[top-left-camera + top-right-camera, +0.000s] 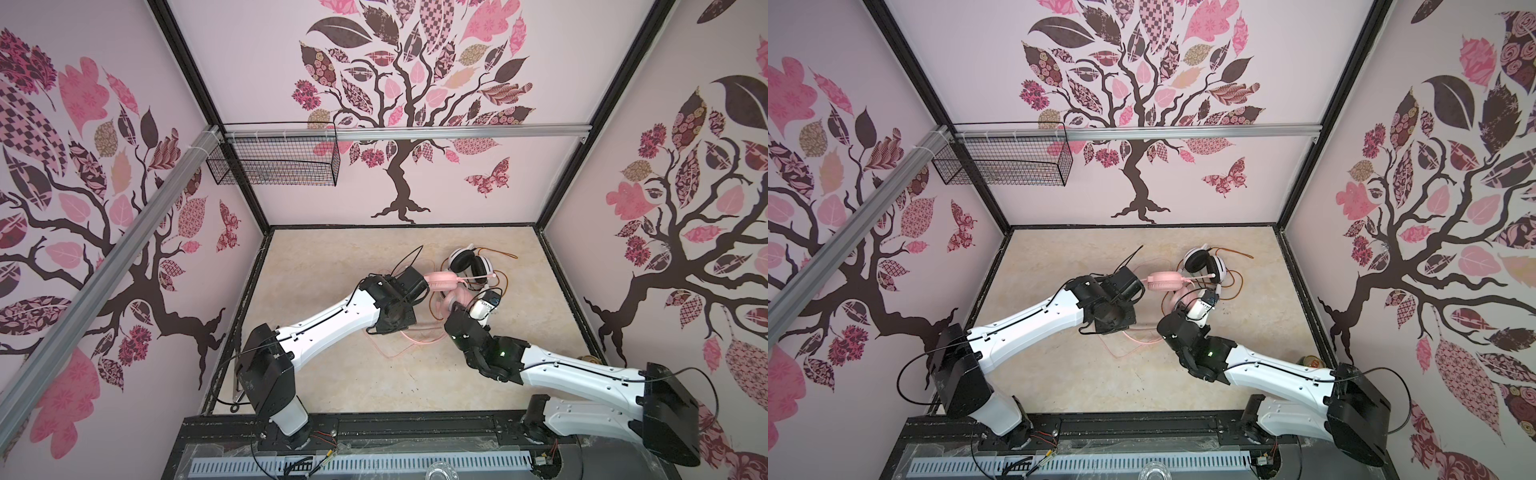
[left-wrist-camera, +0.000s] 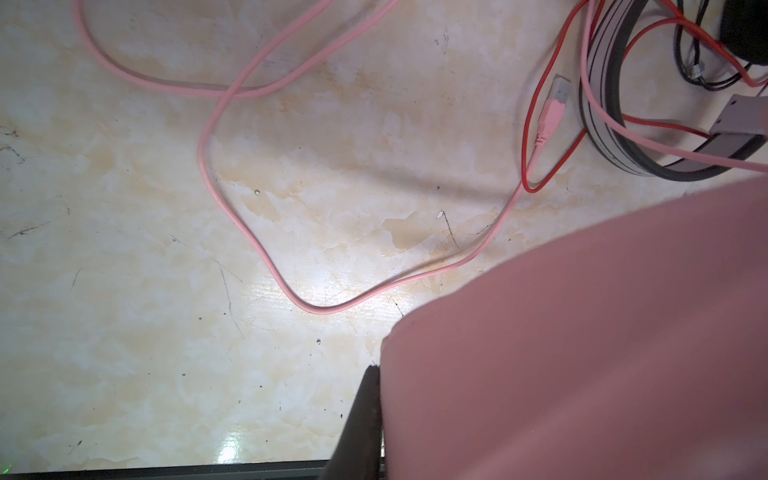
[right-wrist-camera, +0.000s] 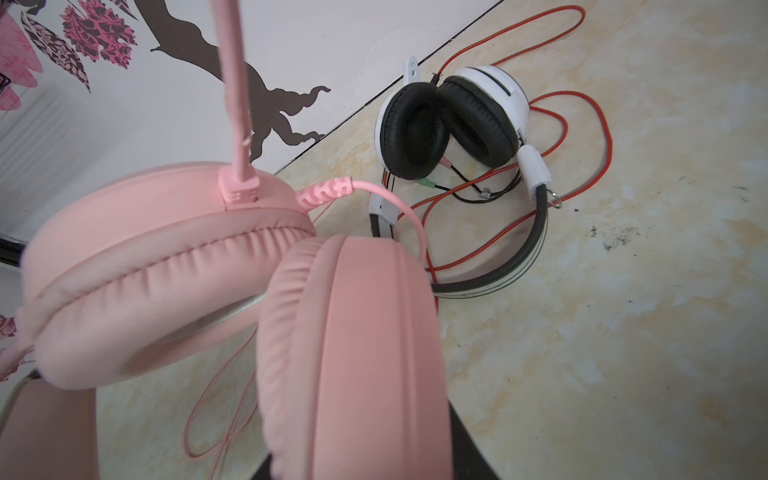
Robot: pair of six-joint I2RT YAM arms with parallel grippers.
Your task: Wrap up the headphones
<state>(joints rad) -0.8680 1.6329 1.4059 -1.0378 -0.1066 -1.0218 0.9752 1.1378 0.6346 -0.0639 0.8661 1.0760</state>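
There was the pink headset (image 1: 442,282), up off the table (image 1: 332,374) near its middle and slung between our two arms. The left gripper (image 1: 424,286) had it from the left with its jaws closed on it. In the left wrist view one finger (image 2: 359,415) sat hard against pink. The right gripper (image 1: 457,309) met it from the near side, and we judged it clamped on the headset too, since both cups hung in the air right before the right wrist camera.

The pink cable (image 2: 324,308) was the thing to watch. It sprawled in loose loops on the table, on our base's side of the headset and mostly beneath the left wrist. Its plug (image 2: 555,112) lay inside a bend of the red cable (image 2: 525,158), just beside the band of the white headset (image 1: 469,264), which rested on the table just behind the pink one.

So the slack, we reckoned, lay below both grippers and nearer the left arm. One hand would need to let go to fetch it, and the plug end might drag the red cable along.
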